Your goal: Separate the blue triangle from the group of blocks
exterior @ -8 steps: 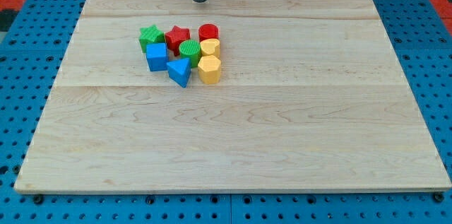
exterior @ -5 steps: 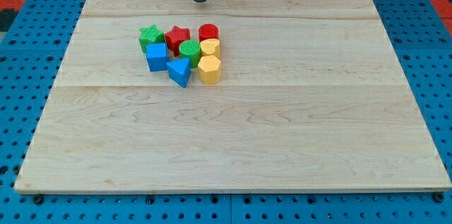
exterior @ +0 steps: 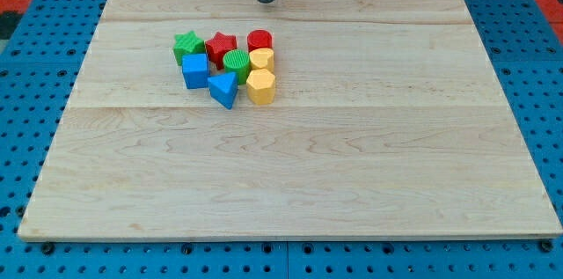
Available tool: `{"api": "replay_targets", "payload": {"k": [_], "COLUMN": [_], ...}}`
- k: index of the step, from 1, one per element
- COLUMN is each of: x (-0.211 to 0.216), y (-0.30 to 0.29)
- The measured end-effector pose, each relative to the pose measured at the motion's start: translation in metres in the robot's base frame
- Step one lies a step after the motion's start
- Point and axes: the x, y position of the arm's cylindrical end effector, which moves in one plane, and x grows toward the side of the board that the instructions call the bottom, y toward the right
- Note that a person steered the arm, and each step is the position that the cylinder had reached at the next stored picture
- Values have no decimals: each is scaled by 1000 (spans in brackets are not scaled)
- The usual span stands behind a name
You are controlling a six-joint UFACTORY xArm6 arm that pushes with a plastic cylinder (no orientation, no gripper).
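Blocks are sitting in one tight cluster well below my tip [exterior: 266, 0] and slightly toward the view's left of it, with bare board lying between. Being a plain rod, my tip is carrying no jaws to spread or pinch, and it is touching nothing. Farthest from my tip, at the cluster's lower edge, the blue triangle [exterior: 223, 90] is lying, with the green cylinder [exterior: 236, 62] and red star [exterior: 222, 47] standing directly between us. Beside it are sitting the blue cube [exterior: 194, 70] and the yellow hexagon [exterior: 260, 86]. Reaching it is likely calling for a path round the group, since pushing straight down would be shoving the whole cluster along.
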Motion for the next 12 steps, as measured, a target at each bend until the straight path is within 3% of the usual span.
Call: {"api": "replay_targets", "payload": {"k": [3,4,12], "x": [10,44,46], "y": [17,17,60]}}
